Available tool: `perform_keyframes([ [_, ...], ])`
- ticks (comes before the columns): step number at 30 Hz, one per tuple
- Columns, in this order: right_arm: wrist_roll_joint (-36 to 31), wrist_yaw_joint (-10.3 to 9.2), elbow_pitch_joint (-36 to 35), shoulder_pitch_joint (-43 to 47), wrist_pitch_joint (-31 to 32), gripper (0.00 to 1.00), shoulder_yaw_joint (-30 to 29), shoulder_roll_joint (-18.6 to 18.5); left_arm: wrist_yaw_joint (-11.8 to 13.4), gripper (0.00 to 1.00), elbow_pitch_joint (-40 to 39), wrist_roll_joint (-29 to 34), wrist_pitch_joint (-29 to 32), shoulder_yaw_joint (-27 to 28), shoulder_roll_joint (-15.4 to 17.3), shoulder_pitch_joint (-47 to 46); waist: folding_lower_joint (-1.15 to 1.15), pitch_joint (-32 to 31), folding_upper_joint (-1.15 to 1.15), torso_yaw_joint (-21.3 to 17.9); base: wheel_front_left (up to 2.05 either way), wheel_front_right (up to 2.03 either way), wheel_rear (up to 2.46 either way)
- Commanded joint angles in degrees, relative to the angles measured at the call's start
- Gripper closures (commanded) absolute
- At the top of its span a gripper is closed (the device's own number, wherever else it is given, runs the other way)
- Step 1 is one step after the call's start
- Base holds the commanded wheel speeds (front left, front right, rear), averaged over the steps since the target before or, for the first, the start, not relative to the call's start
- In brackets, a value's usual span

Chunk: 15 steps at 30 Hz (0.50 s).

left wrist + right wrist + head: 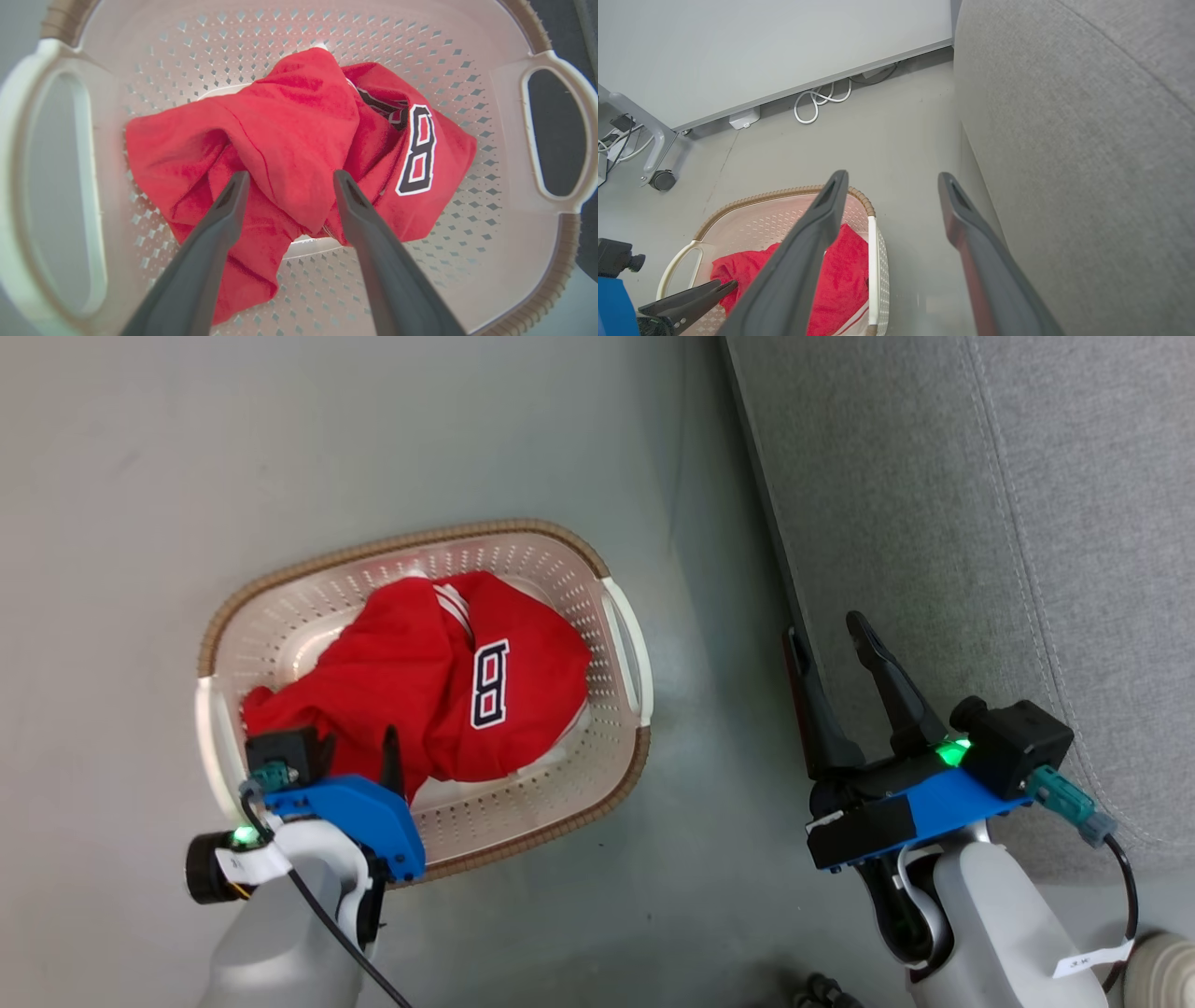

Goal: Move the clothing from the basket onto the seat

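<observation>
hovering wide open over the red jersey (pixel 289 116) in the laundry basket (pixel 280 28), the left claw (pixel 289 175) held nothing. the right claw (pixel 823 627) was open and empty too. next, i guess: dip down and pinch.

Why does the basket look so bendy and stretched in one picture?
Left wrist view: the wide-angle lens bulges the cream perforated plastic basket outward, and the close dark fingers look soft; head view: the same basket keeps a plain rounded shape.
</observation>
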Motion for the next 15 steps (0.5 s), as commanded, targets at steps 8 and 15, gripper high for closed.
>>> perform_keyframes([
  [8,2.7,0.03,0.1,-2.9,-0.7,0.00,2.2,-0.2,5.8,0.00,3.9,-1.5,1.0,1.9,1.1,-5.0,-0.01,4.7,0.00,-2.5,0.00,0.00,0.00],
  [15,4.2,0.03,-1.4,-3.4,-0.7,0.00,3.2,-0.1,8.5,0.00,4.9,-3.2,0.5,3.4,1.4,-7.2,-0.01,6.9,0.00,-3.8,0.00,0.00,0.00],
])
